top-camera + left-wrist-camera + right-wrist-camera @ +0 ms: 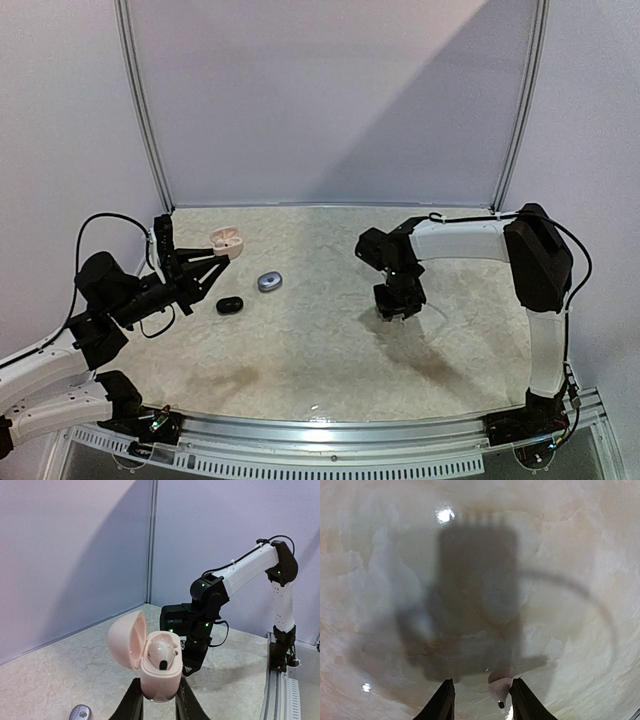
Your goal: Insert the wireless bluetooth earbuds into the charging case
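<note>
My left gripper (pixel 222 250) is shut on a pale pink charging case (pixel 228 240) and holds it above the table at the left. In the left wrist view the case (pixel 160 677) stands upright between the fingers of the left gripper (pixel 159 700), lid open to the left, with one pinkish-white earbud (pixel 161 655) seated inside. My right gripper (pixel 396 312) points down at the table right of centre. In the right wrist view it (pixel 482 687) is open around a small white earbud (pixel 499 689) that lies on the table close to the right finger (pixel 522 700).
A silvery grey closed case (pixel 269 282) and a black closed case (pixel 229 305) lie on the table (pixel 320 350) near the left gripper. The grey case also shows at the bottom of the left wrist view (pixel 81 713). Walls and metal frame posts enclose the back.
</note>
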Available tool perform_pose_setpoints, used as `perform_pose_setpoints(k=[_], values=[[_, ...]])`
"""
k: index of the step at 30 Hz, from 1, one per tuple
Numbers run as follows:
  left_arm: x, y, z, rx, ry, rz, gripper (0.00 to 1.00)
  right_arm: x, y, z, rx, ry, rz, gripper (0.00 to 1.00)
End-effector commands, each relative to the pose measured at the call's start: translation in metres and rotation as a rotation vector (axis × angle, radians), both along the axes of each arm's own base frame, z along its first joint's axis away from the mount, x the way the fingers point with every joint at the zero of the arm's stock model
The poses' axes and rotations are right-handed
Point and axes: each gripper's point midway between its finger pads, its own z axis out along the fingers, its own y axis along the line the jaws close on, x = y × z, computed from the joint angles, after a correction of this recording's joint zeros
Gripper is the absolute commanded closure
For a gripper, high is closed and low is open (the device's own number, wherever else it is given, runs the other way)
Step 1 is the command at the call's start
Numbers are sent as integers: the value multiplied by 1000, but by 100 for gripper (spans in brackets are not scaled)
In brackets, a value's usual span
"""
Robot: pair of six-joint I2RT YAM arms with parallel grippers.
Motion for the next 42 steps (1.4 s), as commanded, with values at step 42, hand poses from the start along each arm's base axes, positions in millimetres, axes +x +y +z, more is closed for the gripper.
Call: perform_pose_setpoints(k=[42], values=[[4, 2, -9, 16, 11, 14, 100, -30, -6, -20, -15, 145, 169, 74]])
